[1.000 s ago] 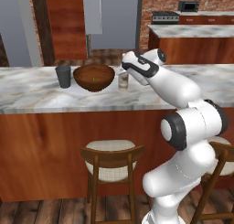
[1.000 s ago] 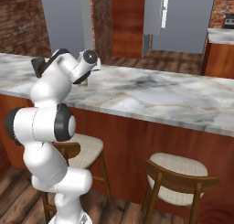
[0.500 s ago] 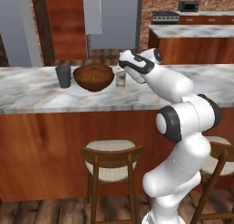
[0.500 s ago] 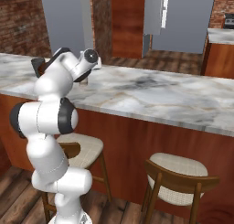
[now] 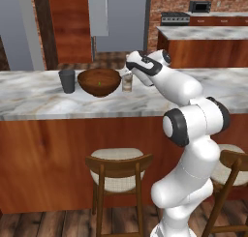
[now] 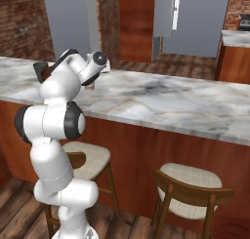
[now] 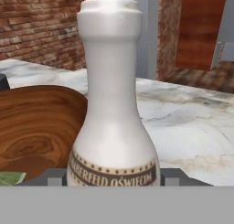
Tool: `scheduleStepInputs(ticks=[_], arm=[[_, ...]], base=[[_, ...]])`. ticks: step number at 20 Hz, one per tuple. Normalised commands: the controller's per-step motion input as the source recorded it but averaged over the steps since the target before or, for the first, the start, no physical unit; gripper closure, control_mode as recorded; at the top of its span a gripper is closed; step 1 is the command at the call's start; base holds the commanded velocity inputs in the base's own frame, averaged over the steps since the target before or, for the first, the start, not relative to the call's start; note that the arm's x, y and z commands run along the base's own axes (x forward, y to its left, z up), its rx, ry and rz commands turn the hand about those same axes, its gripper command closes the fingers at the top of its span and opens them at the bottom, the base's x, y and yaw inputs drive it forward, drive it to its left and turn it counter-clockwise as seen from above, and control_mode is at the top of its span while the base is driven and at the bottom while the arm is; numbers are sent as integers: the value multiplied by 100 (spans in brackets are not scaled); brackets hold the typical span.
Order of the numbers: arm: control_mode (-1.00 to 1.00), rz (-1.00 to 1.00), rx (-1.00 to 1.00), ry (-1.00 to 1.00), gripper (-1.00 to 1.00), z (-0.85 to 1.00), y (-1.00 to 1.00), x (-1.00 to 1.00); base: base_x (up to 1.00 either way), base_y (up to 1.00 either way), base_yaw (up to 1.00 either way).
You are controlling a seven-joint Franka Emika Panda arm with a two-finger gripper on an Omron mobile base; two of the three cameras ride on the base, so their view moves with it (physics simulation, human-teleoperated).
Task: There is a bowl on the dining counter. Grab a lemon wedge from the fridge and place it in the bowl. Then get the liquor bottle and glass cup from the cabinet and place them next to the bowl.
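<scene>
Left base view: we see the bowl (image 5: 99,81) on the marble tabletop (image 5: 58,103), with the glass cup (image 5: 67,81) just beside it on its left and the liquor bottle (image 5: 127,81) upright just beside it on its right. A tiny green speck inside the bowl is the lemon wedge (image 5: 99,83), too small for us to make out its shape. The hand (image 5: 131,76) sits right at the bottle, but the white wrist covers the fingers, so from here we cannot tell whether they touch it. Two wooden stools (image 5: 119,175) stand below the tabletop; the right one is partly hidden by the arm.

Right base view: the arm's own body hides most of the bowl and bottle. We see the long tabletop stretching right and the grey fridge (image 6: 193,21) behind it, cut off at the top.

Hand view: the bottle (image 7: 113,99) stands very close, its base cut off at the bottom edge. The two fingertips (image 7: 55,178) stand apart, one on each side of its lower body; whether they press on it we cannot tell. The bowl's wooden wall (image 7: 39,127) lies at left, with a green scrap of the wedge (image 7: 10,178) at the bottom left corner.
</scene>
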Motion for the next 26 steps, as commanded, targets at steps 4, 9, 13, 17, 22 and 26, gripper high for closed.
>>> scheduleStepInputs(ticks=[4,9,13,17,22,26], arm=[[-100,0,0,0,100,-44,1,0],[-100,0,0,0,-100,-33,10,0],[-100,0,0,-2,-100,-4,4,-2],[-100,0,0,-12,-100,12,0,-17],[-100,0,0,-13,-100,33,0,-19],[-100,0,0,-13,-100,42,1,-20]], base=[[0,0,0],[0,0,0],[0,0,0],[0,0,0],[0,0,0],[0,0,0]])
